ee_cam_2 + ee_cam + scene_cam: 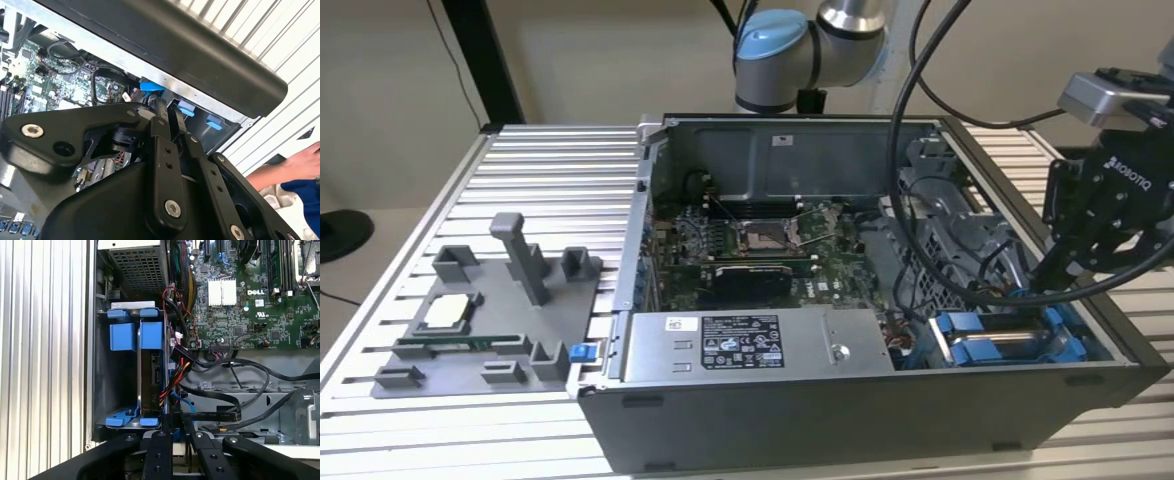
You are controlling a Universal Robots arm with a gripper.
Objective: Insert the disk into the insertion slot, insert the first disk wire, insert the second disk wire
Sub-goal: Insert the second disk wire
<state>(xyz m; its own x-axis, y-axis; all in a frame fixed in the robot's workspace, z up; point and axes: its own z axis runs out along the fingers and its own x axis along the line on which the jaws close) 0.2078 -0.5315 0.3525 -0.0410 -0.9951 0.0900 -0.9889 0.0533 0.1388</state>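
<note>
slatted metal table point(534, 160), open computer case point(854, 420), grey fixture point(454, 365)

Open grey case point(854, 425) on slatted table point(547, 170). Inside: green motherboard point(761, 240), labelled power supply point(747, 345) along the near wall, black cables point(250, 371) beside the board. Grey fixture point(520, 290) beside case, exterior view's left, carrying a chip point(450, 312).
</note>
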